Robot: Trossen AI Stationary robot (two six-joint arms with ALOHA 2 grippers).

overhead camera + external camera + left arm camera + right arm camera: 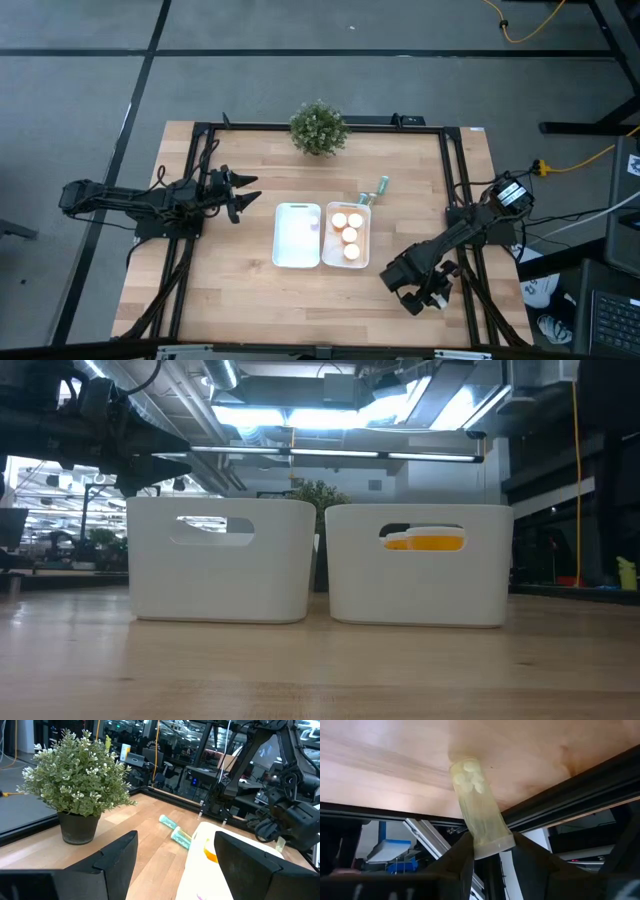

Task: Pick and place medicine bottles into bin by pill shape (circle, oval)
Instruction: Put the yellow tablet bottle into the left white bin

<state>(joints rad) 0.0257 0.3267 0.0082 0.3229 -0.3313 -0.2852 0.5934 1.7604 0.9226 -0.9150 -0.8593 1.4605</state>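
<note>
One pale bottle (481,815) sits clamped in the right pincer (425,292), bins (322,236) well off to its side, so carrying it to the matching bin comes next; left pincer (245,194) waits wide.

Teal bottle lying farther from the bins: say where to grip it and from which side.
Grip the teal bottle mid-body, across its width, probably from straight above: it lies on its side, with bare wood along both sides and a second teal bottle at its end.
</note>
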